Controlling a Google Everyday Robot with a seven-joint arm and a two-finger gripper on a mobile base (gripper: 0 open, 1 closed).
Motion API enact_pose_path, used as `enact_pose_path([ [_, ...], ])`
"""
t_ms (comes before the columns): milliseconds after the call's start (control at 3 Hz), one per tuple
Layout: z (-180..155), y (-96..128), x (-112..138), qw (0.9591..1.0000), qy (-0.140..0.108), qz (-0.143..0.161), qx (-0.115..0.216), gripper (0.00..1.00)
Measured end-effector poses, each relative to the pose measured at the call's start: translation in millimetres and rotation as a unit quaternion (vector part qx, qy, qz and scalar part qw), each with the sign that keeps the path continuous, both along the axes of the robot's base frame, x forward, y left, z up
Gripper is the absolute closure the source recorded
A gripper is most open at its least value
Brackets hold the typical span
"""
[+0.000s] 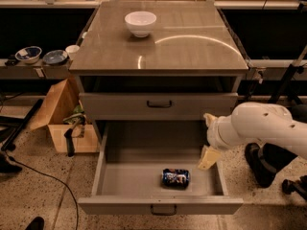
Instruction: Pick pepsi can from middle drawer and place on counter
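Note:
The pepsi can (175, 178) lies on its side on the floor of the pulled-out middle drawer (129, 183), near the front and a little right of centre. My gripper (209, 156), at the end of the white arm (259, 128), hangs over the drawer's right side. It is to the right of the can, slightly above it and apart from it. The glossy counter (182, 47) tops the cabinet above.
A white bowl (140, 23) stands on the counter at the back left. A closed drawer front (159, 104) sits above the open drawer. A cardboard box (64, 123) stands on the floor at the left. A side shelf with blue bowls (29, 54) is further left.

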State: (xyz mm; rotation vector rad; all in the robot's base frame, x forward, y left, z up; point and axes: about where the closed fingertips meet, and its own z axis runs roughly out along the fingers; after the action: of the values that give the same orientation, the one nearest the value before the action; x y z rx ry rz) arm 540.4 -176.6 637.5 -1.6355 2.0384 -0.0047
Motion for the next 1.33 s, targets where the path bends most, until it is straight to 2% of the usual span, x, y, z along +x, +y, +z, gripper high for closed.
enact_pose_path([
  [333, -55.4, 2.2, -5.8, 0.9996, 0.027, 0.007, -0.004, 0.00],
  [667, -84.7, 9.4, -10.8, 0.9992, 0.037, 0.016, 0.000, 0.00],
  [1000, -118.6, 28.7, -22.8, 0.9975, 0.058, 0.040, 0.009, 0.00],
  [1333, -118.7, 28.7, -22.8, 0.9975, 0.058, 0.040, 0.009, 0.00],
])
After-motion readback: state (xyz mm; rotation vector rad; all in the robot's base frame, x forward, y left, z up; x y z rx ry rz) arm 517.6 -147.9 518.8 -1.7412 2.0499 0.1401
